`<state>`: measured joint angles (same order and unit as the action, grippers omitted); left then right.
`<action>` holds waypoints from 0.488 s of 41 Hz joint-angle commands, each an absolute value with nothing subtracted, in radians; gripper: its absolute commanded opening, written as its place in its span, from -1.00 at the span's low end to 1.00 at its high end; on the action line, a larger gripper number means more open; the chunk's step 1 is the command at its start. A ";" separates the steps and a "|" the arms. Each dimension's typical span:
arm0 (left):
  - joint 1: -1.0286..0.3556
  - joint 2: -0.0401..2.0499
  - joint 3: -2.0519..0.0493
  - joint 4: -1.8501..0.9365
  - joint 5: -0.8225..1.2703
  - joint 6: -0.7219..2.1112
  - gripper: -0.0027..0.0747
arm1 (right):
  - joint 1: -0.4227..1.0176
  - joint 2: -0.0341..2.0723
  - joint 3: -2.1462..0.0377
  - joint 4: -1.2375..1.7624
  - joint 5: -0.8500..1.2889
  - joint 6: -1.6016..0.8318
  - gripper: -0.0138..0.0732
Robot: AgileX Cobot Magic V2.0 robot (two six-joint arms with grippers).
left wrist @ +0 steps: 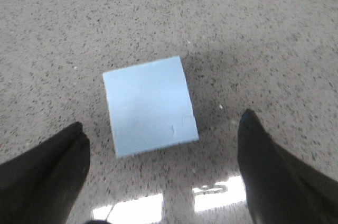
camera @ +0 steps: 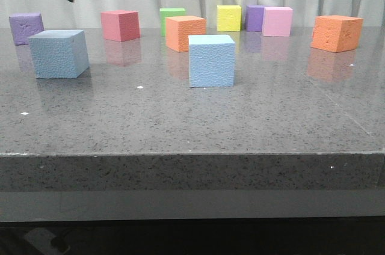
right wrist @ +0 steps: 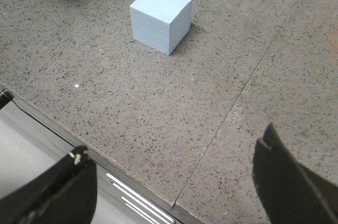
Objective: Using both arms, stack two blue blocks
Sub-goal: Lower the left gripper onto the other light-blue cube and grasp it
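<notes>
Grey speckled tabletop [camera: 180,116] carried both blue blocks [camera: 58,53] [camera: 211,60], well apart. We saw the left end effector [left wrist: 161,174] spread above one, the right end effector [right wrist: 174,182] also spread.

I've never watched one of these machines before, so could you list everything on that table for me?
Blue blocks: two, light sky-blue; left blue block near the left edge, middle blue block near the centre front.
Purple cubes: two; one far left, one at the back.
Pink cubes: two; darker pink back left, lighter pink back right.
Orange cubes: two; one behind the middle blue block, one far right.
Green cube: one, back centre.
Yellow cube: one, back centre.
Table: one, grey speckled stone.
Left gripper: black, open, above the left blue block.
Right gripper: black, open, over the table's front edge.
</notes>
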<state>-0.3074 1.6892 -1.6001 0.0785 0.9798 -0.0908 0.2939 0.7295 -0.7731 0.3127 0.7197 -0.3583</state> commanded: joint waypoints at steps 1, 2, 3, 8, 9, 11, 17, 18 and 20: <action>-0.314 1.708 -1.688 0.108 0.986 -0.133 0.57 | 0.288 0.723 -0.800 0.333 0.653 -0.367 0.71; -0.314 1.726 -1.703 0.126 0.994 -0.157 0.57 | 0.288 0.723 -0.800 0.333 0.653 -0.367 0.71; -0.314 1.739 -1.713 0.139 1.004 -0.176 0.57 | 0.288 0.723 -0.800 0.333 0.653 -0.367 0.71; -0.314 1.800 -1.752 0.154 1.026 -0.222 0.56 | 0.288 0.723 -0.800 0.333 0.653 -0.367 0.71; -0.314 1.808 -1.757 0.154 1.026 -0.233 0.56 | 0.288 0.723 -0.800 0.333 0.653 -0.367 0.71; -0.314 1.823 -1.757 0.154 1.016 -0.244 0.56 | 0.288 0.723 -0.800 0.333 0.653 -0.367 0.71; -0.314 1.869 -1.757 0.151 1.006 -0.283 0.56 | 0.288 0.723 -0.800 0.333 0.653 -0.367 0.71; -0.314 1.876 -1.757 0.149 1.006 -0.283 0.56 | 0.288 0.723 -0.800 0.333 0.653 -0.367 0.71; -0.314 1.887 -1.757 0.149 1.006 -0.283 0.54 | 0.288 0.723 -0.800 0.333 0.653 -0.367 0.71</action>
<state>-0.3074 1.9204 -1.7247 0.1424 1.0396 -0.2631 0.2939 0.7295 -0.7731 0.3127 0.7197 -0.3583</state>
